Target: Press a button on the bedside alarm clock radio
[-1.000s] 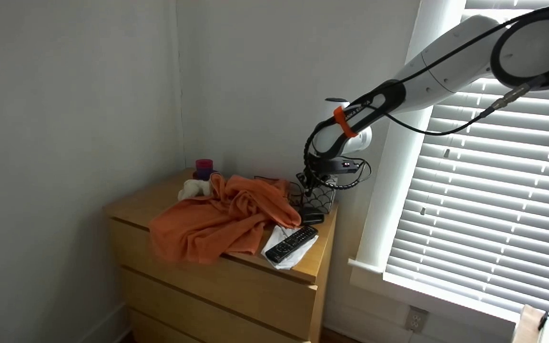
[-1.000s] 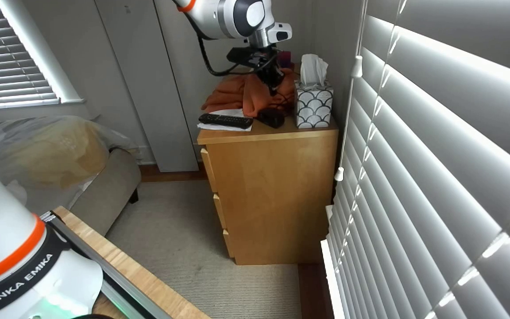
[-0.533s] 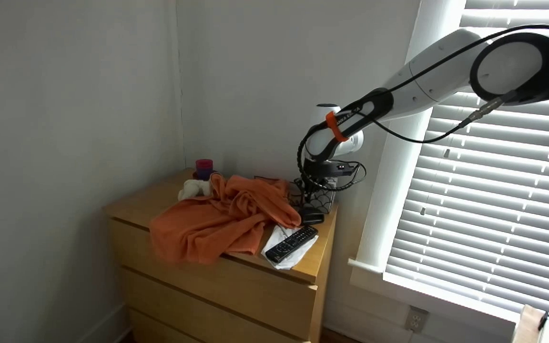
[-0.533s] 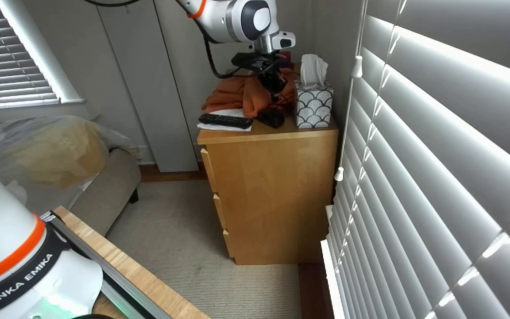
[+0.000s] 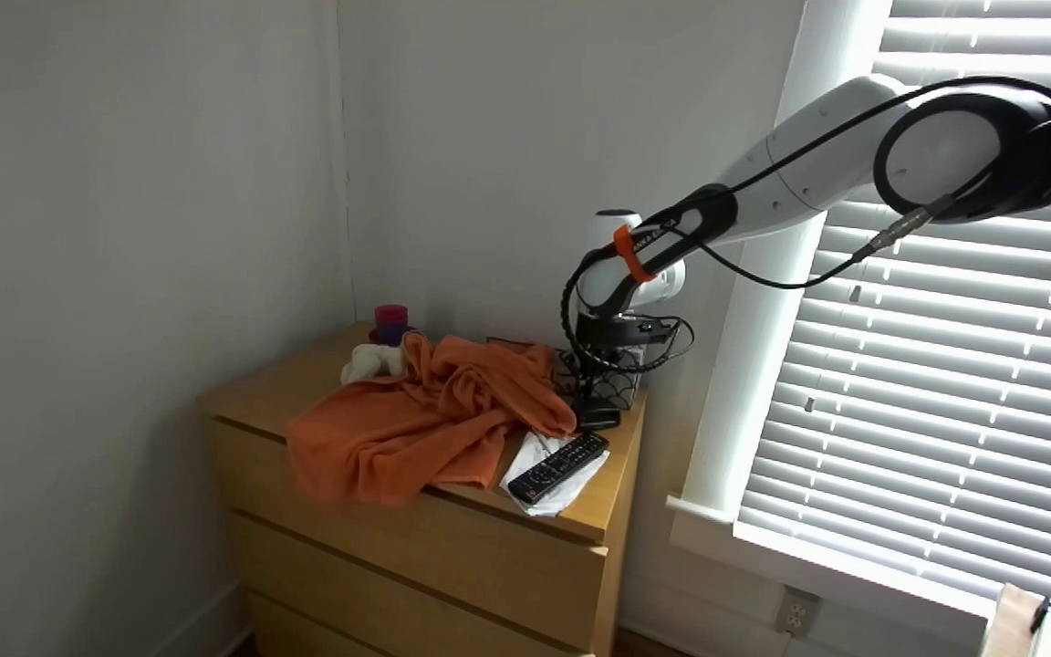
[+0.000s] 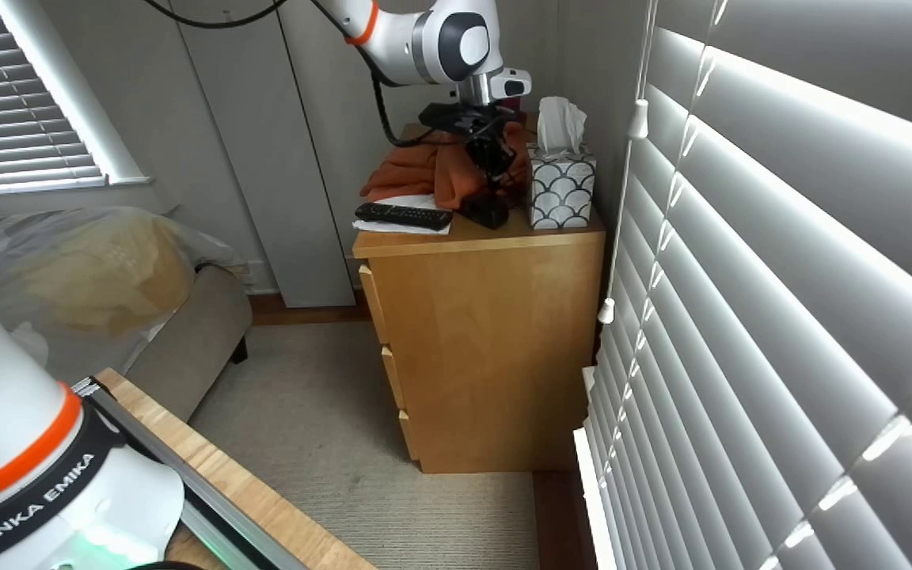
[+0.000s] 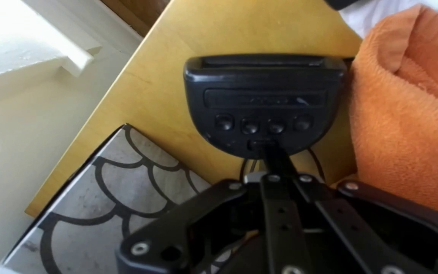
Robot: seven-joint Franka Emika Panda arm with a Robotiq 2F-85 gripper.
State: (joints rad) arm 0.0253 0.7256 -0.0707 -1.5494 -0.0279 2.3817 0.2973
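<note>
The black alarm clock (image 7: 264, 82) lies on the dresser top, with a row of several round buttons (image 7: 250, 126) and a wider bar button near its curved edge in the wrist view. It also shows in both exterior views (image 5: 600, 416) (image 6: 484, 210). My gripper (image 7: 271, 149) is shut and empty, its fingers together, pointing down. The fingertips overlap the clock's curved edge at the bar button in the wrist view; whether they touch cannot be told. In both exterior views the gripper (image 5: 586, 391) (image 6: 494, 184) is right above the clock.
A patterned tissue box (image 6: 562, 190) stands close beside the gripper. An orange cloth (image 7: 405, 125) lies against the clock's other side. A black remote (image 5: 558, 467) rests on white paper. The dresser's edge (image 6: 480, 244) is near the clock. Cords run behind the clock.
The arm has moved down, bringing the shut gripper from above the clock down to it. The clock, cloth, remote and tissue box have not moved.
</note>
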